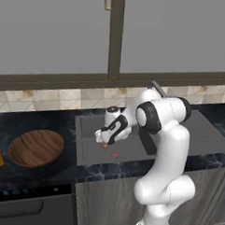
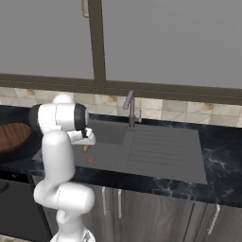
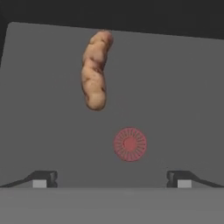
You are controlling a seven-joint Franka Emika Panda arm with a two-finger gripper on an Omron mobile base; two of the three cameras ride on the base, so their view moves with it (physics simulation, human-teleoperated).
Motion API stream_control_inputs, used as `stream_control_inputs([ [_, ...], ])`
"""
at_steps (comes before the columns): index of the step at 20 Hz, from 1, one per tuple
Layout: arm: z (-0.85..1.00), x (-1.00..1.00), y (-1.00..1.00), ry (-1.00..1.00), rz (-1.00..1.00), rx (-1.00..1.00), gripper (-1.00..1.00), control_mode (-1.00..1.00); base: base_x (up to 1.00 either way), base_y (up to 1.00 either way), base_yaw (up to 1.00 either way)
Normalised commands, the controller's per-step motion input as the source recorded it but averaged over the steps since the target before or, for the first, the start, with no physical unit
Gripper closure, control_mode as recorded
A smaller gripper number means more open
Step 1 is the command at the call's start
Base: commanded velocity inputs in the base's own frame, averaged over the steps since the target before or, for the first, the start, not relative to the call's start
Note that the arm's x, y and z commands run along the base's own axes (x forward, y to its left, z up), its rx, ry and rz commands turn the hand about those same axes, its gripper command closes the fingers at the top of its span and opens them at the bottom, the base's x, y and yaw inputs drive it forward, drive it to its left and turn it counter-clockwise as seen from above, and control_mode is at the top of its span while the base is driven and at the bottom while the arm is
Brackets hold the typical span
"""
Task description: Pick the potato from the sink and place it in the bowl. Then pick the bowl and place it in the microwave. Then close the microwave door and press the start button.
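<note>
Spread wide, the hand (image 3: 112, 178) hangs over the sink (image 3: 183, 96), potato (image 3: 95, 70) beyond its fingertips.

The potato (image 3: 95, 70) lies in the sink (image 1: 91, 153) beside the drain (image 3: 130, 144), with the bowl (image 1: 35, 147) on the counter (image 1: 20, 123) to the left.

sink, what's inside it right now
On the sink floor lie the potato and a small red drain disc, apart from each other. The open fingers hover above them, holding nothing. In the base views the arm covers part of the basin.
</note>
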Motion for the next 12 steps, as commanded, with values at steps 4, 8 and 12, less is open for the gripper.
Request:
stream_control_inputs([
  [4, -0.36, 0.51, 0.11, 0.03, 0.00, -0.04, -1.00, -1.00, 0.00, 0.00, 0.00],
  [8, -0.47, 0.55, 0.00, 0.05, 0.00, 0.00, -1.00, -1.00, 0.00, 0.00, 0.00],
  [12, -0.47, 0.44, 0.00, 0.00, 0.00, 0.00, -1.00, -1.00, 0.00, 0.00, 0.00],
])
